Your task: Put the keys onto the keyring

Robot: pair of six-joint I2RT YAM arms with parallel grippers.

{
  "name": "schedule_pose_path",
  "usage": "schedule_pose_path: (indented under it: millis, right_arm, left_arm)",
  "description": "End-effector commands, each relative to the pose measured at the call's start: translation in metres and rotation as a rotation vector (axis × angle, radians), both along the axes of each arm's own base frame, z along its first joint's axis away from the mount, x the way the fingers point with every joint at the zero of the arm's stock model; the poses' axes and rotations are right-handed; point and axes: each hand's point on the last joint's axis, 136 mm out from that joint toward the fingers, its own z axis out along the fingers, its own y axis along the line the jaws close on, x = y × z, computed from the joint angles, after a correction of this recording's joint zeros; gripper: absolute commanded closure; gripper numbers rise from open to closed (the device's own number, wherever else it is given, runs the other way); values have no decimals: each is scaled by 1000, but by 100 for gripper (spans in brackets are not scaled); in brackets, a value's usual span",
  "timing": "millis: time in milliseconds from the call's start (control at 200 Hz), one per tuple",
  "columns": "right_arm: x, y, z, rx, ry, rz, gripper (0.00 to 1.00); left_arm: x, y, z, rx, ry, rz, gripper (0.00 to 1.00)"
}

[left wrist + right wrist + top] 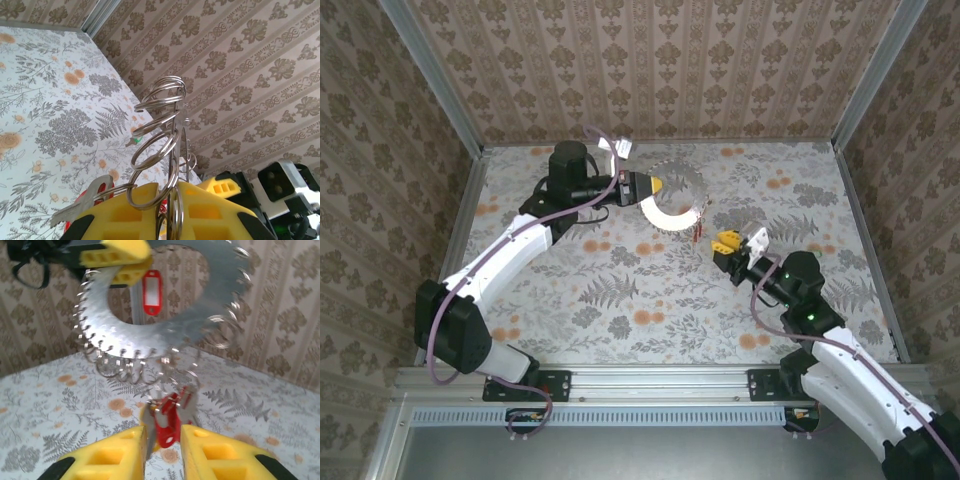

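Silvery keyring (670,217) hangs at the centre of the top view, clamped at its upper-left end by the left gripper (657,187). The right gripper (722,243) sits just right of it, with the keys (700,233) just beyond its empty tip.

From the left wrist, yellow jaws at the bottom centre pinch the keyring's wire loops.

From the right wrist, jaws at the bottom centre stand part open in front of the red-headed keys, directly below the keyring.

No text, brand or number can be read. The red tag (151,292) at twelve o'clock bears a white insert — nothing legible.
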Motion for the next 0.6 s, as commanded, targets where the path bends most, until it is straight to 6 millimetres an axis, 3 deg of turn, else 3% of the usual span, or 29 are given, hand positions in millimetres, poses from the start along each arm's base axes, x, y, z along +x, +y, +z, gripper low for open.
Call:
schedule_pose_path:
  millis: [0, 250, 595]
  right_arm:
    - [0, 4, 17, -76, -188, -30, 75]
    - [-3, 29, 16, -135, -263, 19, 74]
    - [2, 44, 19, -146, -292, 30, 72]
  left_arm:
    - [-5, 3, 33, -39, -97, -20, 100]
    - [-5, 3, 36, -44, -106, -16, 100]
    - [-7, 5, 38, -50, -112, -15, 100]
